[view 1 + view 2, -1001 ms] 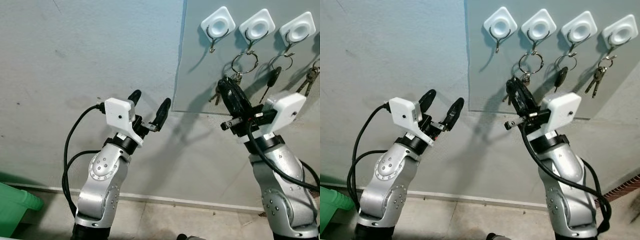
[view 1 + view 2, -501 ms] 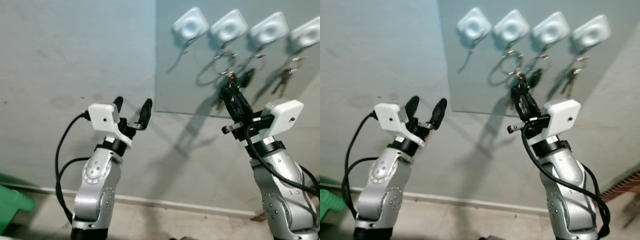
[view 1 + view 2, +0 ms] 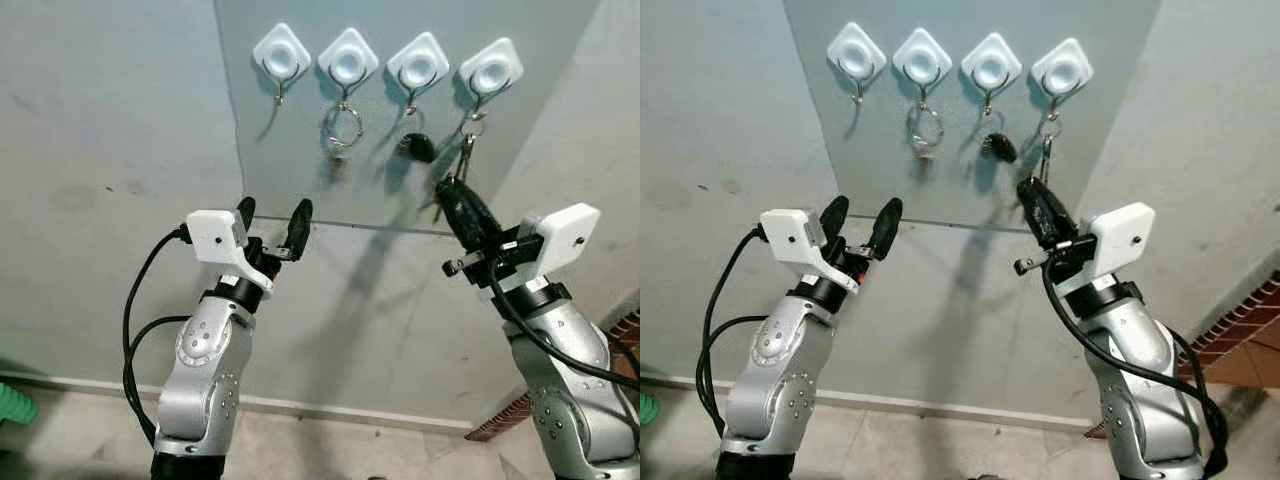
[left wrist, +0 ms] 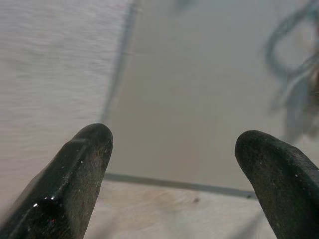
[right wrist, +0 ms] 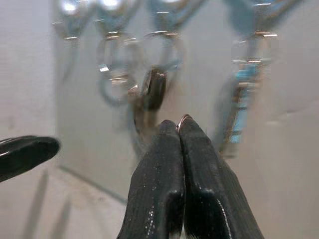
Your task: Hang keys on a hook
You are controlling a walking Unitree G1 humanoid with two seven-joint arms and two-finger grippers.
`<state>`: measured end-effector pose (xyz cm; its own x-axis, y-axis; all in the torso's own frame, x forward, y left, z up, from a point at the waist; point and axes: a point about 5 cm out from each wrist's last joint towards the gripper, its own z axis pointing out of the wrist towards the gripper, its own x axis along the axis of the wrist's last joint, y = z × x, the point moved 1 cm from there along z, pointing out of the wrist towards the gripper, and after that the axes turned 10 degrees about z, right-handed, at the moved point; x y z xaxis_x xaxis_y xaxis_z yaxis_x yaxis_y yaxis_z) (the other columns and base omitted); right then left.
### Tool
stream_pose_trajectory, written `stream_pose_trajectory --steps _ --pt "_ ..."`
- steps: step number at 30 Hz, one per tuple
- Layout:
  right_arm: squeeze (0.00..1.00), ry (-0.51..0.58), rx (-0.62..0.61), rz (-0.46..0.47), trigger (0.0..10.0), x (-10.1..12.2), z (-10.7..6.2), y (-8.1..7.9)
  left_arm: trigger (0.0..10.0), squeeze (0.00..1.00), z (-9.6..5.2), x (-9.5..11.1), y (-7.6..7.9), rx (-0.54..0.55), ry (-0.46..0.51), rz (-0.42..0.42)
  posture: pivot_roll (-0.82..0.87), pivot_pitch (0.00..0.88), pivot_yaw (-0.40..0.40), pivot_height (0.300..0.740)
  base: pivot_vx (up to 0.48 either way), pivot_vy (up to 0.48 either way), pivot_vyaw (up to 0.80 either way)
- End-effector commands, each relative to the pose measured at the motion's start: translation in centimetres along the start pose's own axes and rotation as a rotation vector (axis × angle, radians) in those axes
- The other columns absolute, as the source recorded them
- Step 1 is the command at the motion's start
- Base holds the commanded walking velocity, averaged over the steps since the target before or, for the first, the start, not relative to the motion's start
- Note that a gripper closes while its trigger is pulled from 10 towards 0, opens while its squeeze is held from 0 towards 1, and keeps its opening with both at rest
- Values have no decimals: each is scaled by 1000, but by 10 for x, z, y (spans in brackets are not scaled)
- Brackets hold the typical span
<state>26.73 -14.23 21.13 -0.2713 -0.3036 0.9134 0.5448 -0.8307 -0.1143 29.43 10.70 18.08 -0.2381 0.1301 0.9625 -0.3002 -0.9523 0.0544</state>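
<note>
Hooks (image 3: 958, 62), four white ones in a row on a grey wall panel (image 3: 890, 160), held keys (image 3: 922, 130) on the three rightmost. The right gripper (image 3: 1030, 196), fingers pressed together, hung just below the rightmost keys; the left gripper (image 3: 861, 213) stood spread below the panel's lower edge.

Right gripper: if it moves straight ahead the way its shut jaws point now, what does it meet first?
Probably the dark-headed key hanging on the third white hook; the right gripper aims just below it. Depth is unclear, so it might reach the grey wall panel instead.
</note>
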Motion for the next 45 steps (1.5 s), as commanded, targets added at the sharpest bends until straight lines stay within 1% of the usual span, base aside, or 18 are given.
stream_pose_trajectory --steps 1,3,4,6,10,12,13,15,16,18,23,25,27,33,38,45 --pt "0 -14 60 26 10000 1 2 -7 10000 0 1 1 0 1 0 5 -49 97 -48 740 0 0 0" --pt "0 -37 133 66 10000 -2 4 -17 10000 0 2 4 0 0 9 4 -50 102 -47 740 0 0 0" --pt "0 -37 133 66 10000 -2 4 -17 10000 0 2 4 0 0 9 4 -50 102 -47 740 0 0 0" --pt "0 -47 203 103 10000 -3 8 -26 10000 0 5 13 0 -16 38 36 -45 106 -49 740 0 0 0" --pt "0 -52 228 105 10000 -2 12 -27 10000 0 9 19 -1 -24 53 52 -39 111 -54 740 0 0 0" --pt "0 -54 238 103 10000 -2 14 -27 10000 0 11 22 -1 -40 58 84 -36 114 -55 740 0 0 0" --pt "0 -54 238 103 10000 -2 14 -27 10000 0 11 22 -1 -40 58 84 -36 114 -55 740 0 0 0" --pt "0 -49 262 106 10000 -1 19 -27 10000 0 11 26 5 -85 68 120 -38 119 -55 740 0 0 0" --pt "0 -49 262 106 10000 -1 19 -27 10000 0 11 26 5 -85 68 120 -38 119 -55 740 0 0 0" --pt "0 -34 295 117 10000 2 26 -30 10000 0 13 31 13 -129 83 141 -38 123 -55 740 0 0 0" --pt "0 -14 351 135 10000 7 36 -36 10000 0 15 39 23 -178 110 148 -36 127 -56 740 0 0 0" --pt "0 -14 359 136 10000 7 37 -37 10000 0 14 39 24 -184 112 154 -34 127 -57 740 0 0 0" --pt "0 -36 413 152 10000 6 36 -42 10000 0 12 41 27 -199 120 159 -27 128 -62 740 0 0 0" --pt "0 -40 446 171 10000 8 35 -45 10000 0 9 46 30 -218 132 156 -28 129 -63 740 0 0 0" --pt "0 -2 465 189 10000 16 42 -48 10000 0 9 54 34 -248 155 169 -26 129 -63 740 0 0 0" --pt "0 34 488 222 10000 24 50 -51 10000 0 7 60 33 -259 164 184 -15 126 -65 740 0 0 0"
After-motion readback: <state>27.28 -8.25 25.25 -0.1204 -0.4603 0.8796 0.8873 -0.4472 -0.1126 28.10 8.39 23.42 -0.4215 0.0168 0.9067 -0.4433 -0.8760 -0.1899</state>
